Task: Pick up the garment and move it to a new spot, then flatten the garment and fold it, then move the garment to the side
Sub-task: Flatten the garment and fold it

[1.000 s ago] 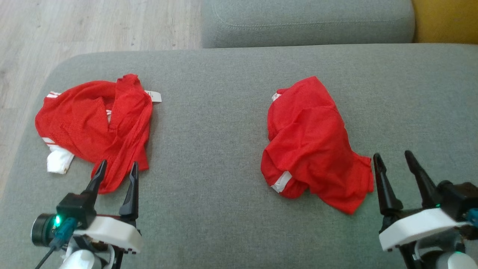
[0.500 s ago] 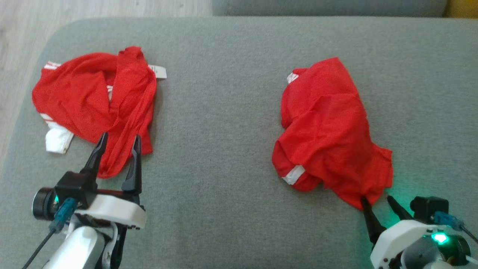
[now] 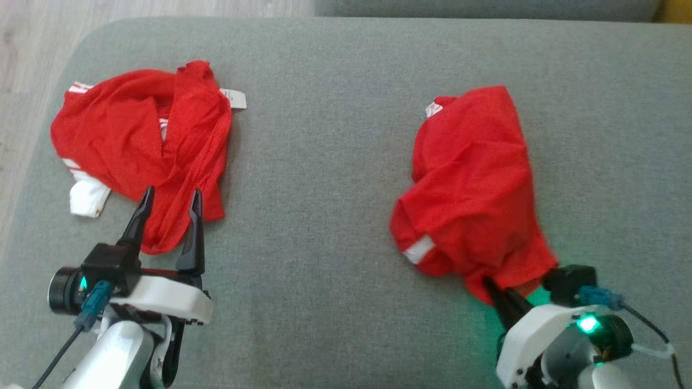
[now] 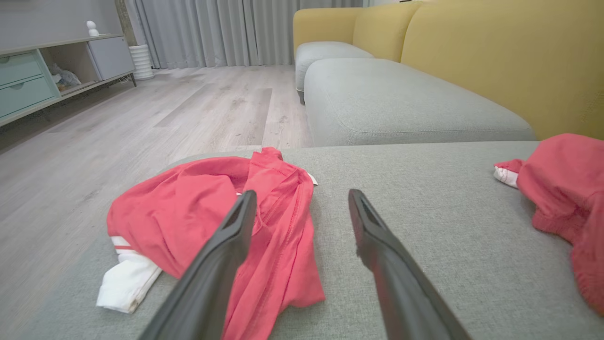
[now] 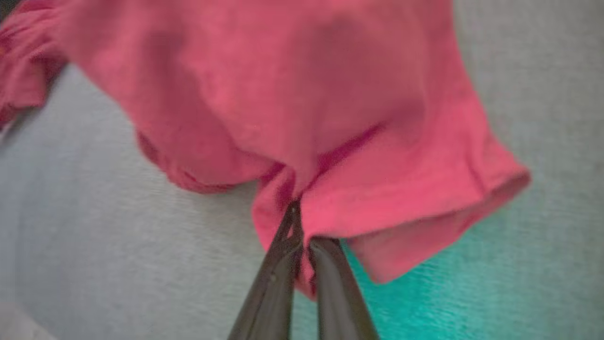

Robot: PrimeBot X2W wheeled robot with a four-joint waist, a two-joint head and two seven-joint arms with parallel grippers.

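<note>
A crumpled red garment (image 3: 476,183) with white trim lies on the right half of the grey couch seat (image 3: 324,162). My right gripper (image 3: 489,285) is shut on the garment's near edge. In the right wrist view the closed fingers (image 5: 302,226) pinch a fold of the red garment (image 5: 283,94). A second red garment (image 3: 135,146) with a white cuff and tag lies at the left. My left gripper (image 3: 172,192) stands open over that second garment's near edge, with nothing between its fingers (image 4: 302,193). The left wrist view shows both pieces, the left one (image 4: 203,212) and the right one (image 4: 566,189).
Wooden floor (image 3: 21,54) lies beyond the seat's rounded left edge. Another grey cushion (image 4: 391,104) and the yellow backrest (image 4: 495,56) stand behind the seat. A low cabinet (image 4: 28,80) is far off across the floor.
My right gripper has moved onto the right garment's near edge and shut on it, bunching the cloth there. The head camera has tilted down. The left gripper stays open in place.
</note>
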